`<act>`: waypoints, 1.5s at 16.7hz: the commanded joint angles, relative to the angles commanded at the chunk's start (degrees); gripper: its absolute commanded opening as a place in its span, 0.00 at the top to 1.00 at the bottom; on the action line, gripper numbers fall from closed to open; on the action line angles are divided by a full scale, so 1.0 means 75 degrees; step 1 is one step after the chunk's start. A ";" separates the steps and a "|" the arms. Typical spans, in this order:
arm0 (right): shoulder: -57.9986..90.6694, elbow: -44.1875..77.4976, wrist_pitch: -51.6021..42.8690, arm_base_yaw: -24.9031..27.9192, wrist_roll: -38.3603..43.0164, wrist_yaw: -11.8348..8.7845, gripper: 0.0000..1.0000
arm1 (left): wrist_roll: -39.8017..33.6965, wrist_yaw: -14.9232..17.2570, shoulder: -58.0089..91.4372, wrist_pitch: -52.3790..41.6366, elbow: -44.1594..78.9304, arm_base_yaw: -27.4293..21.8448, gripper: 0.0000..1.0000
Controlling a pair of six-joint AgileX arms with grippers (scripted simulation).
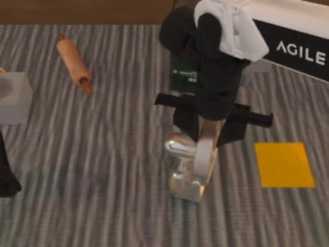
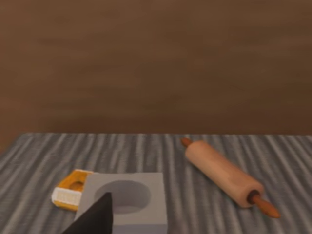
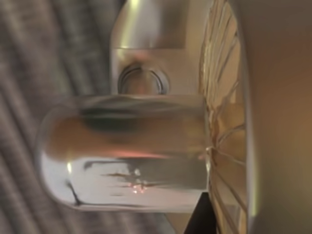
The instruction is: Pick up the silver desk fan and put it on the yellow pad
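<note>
1. Nearest the overhead camera: the right arm [image 1: 221, 56], which fills the upper centre and upper right of the top view and reaches down over the middle of the tabletop [image 1: 103, 154].
2. Far left of the top view: a grey cube box [image 1: 13, 98] with a round recess, cut off by the frame edge. Below it, at the lower left, a dark part of the parked left arm [image 1: 7, 175]. Its end effector cannot be judged open or closed; the left wrist view shows only one dark tip.
3. Upper left: a wooden rolling pin [image 1: 73, 62], lying apart from the task items.
4. Centre: the silver desk fan [image 1: 190, 164], under the right end effector [image 1: 208, 136]. The arm hides the fingertips, so open, closed or gripping cannot be told. The right wrist view is filled by the fan's motor housing and grille, suggesting a close grasp approach.
5. Right: the yellow pad [image 1: 284, 164], bare, well apart from the fan. Placement is not yet done.
</note>
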 joint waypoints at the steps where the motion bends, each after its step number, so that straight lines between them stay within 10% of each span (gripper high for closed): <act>1: 0.0000 0.0000 0.0000 0.0000 0.0000 0.0000 1.00 | 0.0000 0.0000 0.0000 0.0000 0.0000 0.0000 0.00; 18: 0.0016 0.1540 -0.1520 -0.0034 0.0113 -0.0005 1.00 | 0.0000 0.0000 0.0000 0.0000 0.0000 0.0000 0.00; 25: -0.0912 0.0366 -0.1292 -0.1041 0.2727 -0.0002 1.00 | 0.0000 0.0000 0.0000 0.0000 0.0000 0.0000 0.00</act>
